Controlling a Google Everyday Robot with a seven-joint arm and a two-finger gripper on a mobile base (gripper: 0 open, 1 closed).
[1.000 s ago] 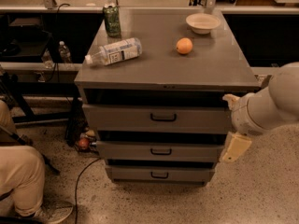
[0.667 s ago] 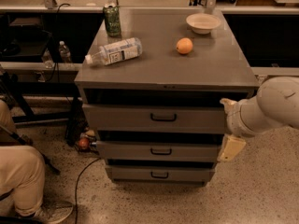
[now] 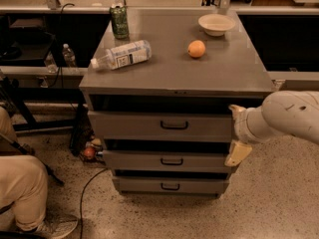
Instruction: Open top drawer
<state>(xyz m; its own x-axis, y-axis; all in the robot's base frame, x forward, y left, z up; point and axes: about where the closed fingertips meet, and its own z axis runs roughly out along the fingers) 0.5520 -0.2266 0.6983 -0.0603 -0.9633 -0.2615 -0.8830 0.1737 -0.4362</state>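
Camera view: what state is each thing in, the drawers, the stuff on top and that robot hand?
Top drawer: looks shut, handle untouched.
Middle drawer: shut.
Bottom drawer: shut.
Bottle: lying on its side.
Can: upright.
Bowl: upright, looks empty.
Orange: whole.
Gripper: by the top drawer's right end, away from its handle.

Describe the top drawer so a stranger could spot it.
On the grey cabinet, just under its top, sits the top drawer, with the gripper at its right end. Unlike the two drawers below, it is widest and tallest-fronted, with the biggest black handle.
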